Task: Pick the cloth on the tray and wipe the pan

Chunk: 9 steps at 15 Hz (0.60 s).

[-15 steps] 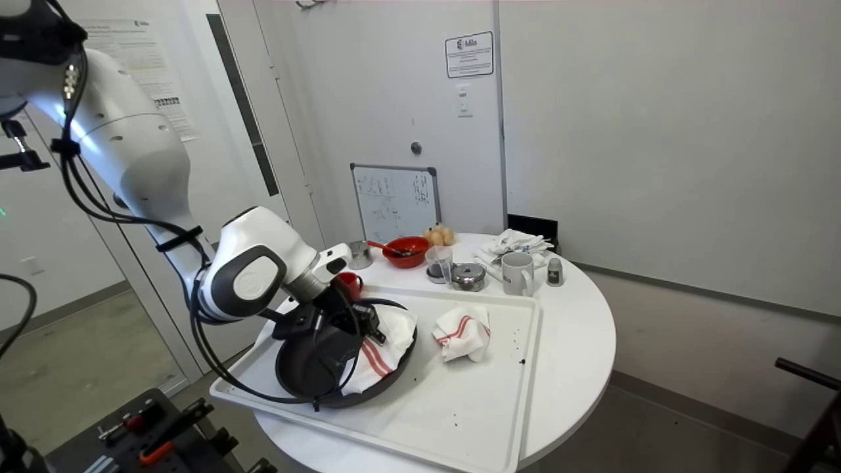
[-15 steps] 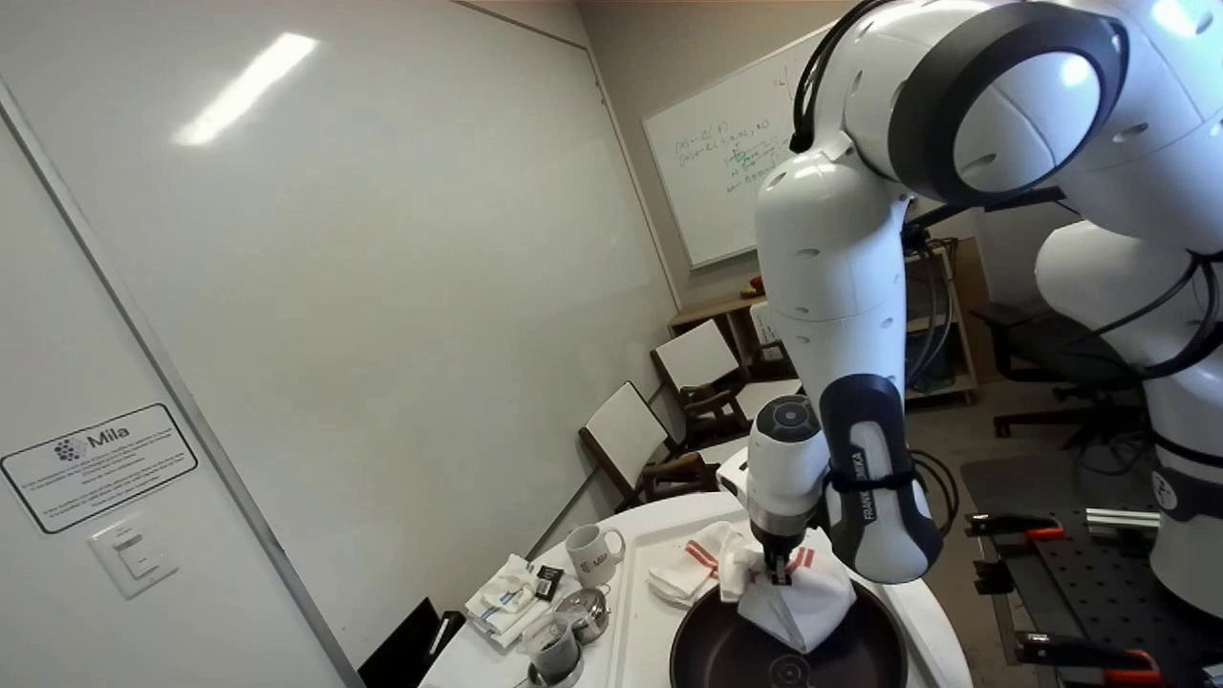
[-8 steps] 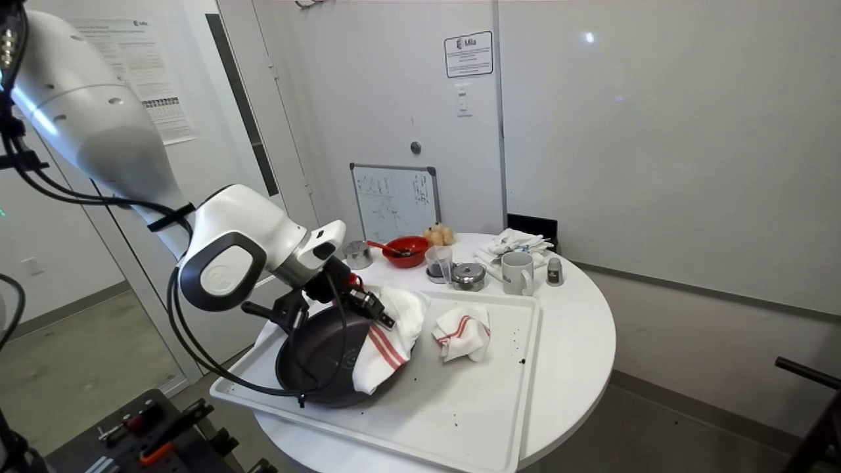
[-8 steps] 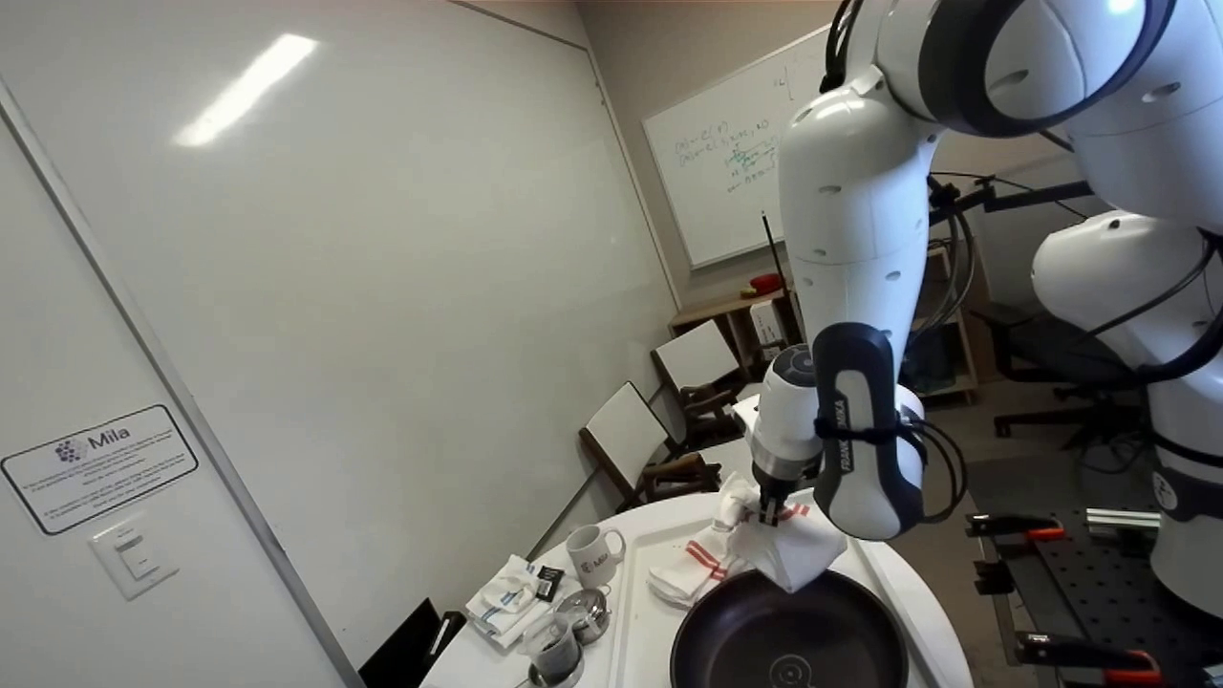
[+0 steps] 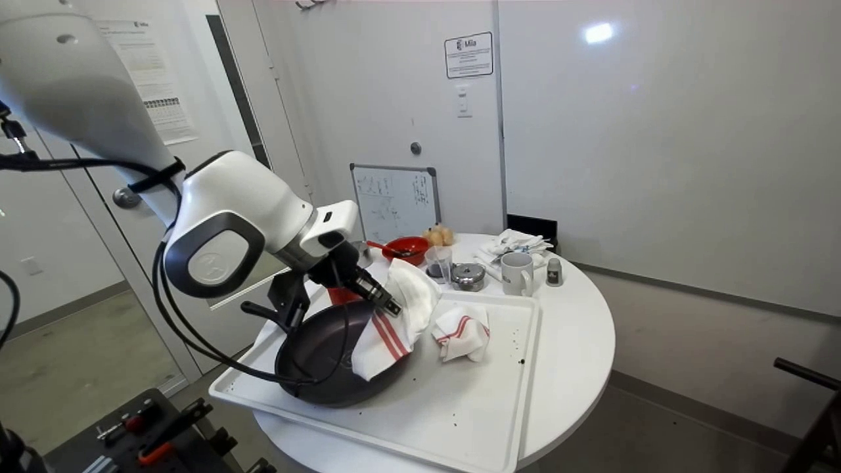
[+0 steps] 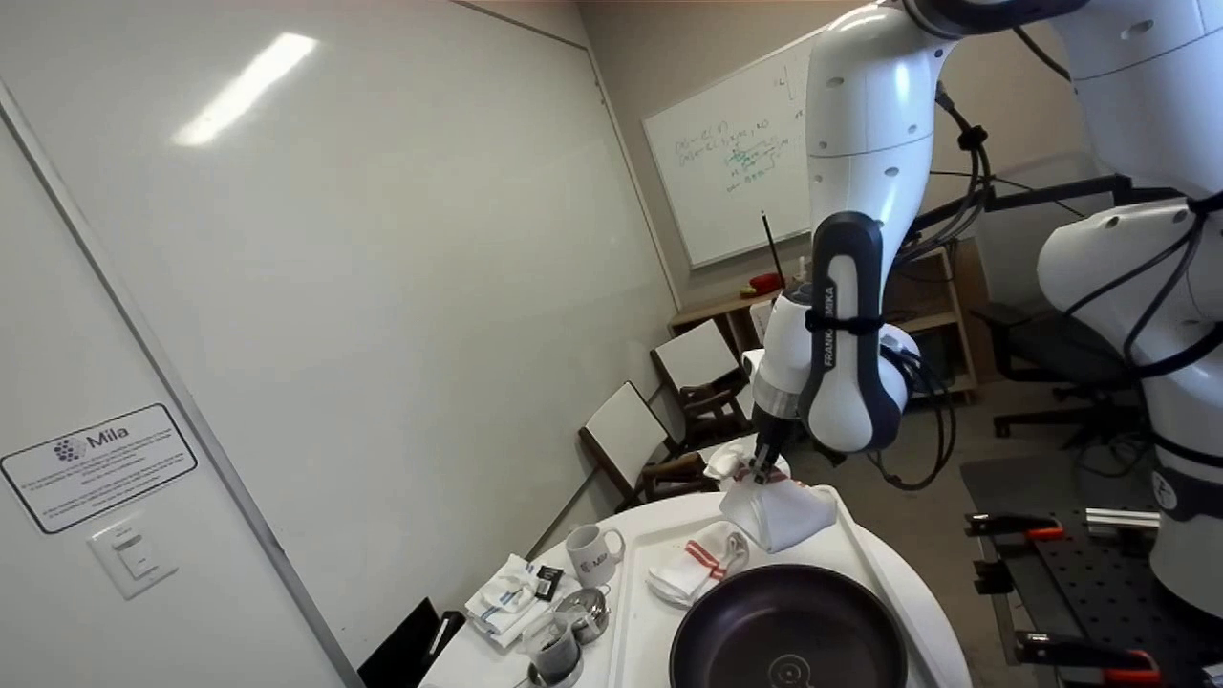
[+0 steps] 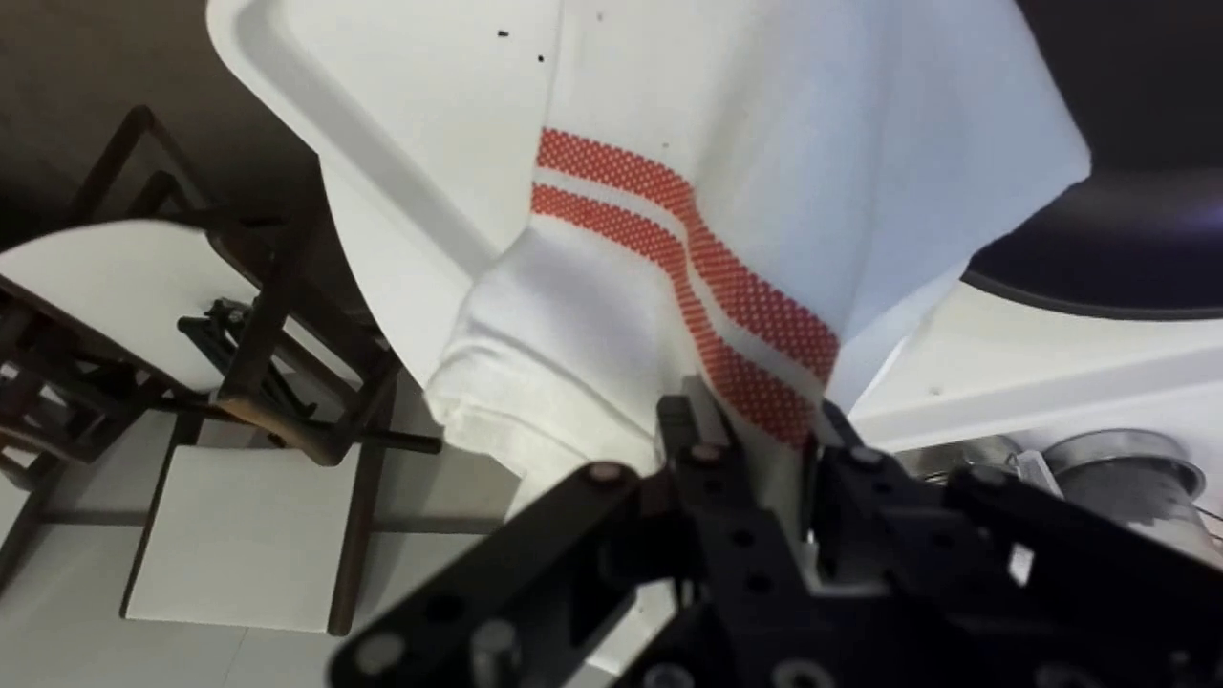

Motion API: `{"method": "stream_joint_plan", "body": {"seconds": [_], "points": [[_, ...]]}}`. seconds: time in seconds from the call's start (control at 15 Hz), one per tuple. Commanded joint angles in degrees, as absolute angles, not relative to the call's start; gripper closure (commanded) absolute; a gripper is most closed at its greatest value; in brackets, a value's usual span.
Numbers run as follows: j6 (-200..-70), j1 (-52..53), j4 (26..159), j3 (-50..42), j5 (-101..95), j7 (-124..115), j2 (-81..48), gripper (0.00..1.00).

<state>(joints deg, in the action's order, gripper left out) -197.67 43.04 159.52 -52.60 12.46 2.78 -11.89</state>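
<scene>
Gripper (image 7: pixel 760 425) pinches the striped cloth (image 5: pixel 398 334) between nearly closed jaws; the striped cloth hangs above the tray (image 5: pixel 483 407), near the pan (image 6: pixel 788 621); a smaller crumpled cloth (image 5: pixel 462 335) lies on the tray, beside the pan.

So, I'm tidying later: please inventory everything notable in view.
tray: one, white, on table
table: one, white, under tray
pan: one, black, on tray
striped cloth: one, white/red, in hand
smaller cloth: one, white/red, on tray
mug: one, whitish, beside tray
shaker: one, grey, near mug
lidded pot: one, silver, near mug
beaker: one, clear, near lidded pot
bowl: one, red, on table
likely onions: several, tan, near bowl
part-hidden object: one, red, behind hand
cloth pile: uncounted, white, near mug
small board: one, white, behind table
chairs: several, white/brown, beyond table
arm: one, white, over tray
hand: one, black, gripping striped cloth
</scene>
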Motion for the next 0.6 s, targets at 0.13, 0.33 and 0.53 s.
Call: {"method": "stream_joint_plan", "body": {"seconds": [0.13,0.33,0.53], "points": [[-188.69,25.27,164.27,-43.6,1.66,1.12,6.97,0.9],[-174.68,23.06,159.04,-41.87,6.63,6.11,11.45,0.9],[-167.86,26.28,158.94,-47.78,13.67,15.21,14.35,0.9]]}}
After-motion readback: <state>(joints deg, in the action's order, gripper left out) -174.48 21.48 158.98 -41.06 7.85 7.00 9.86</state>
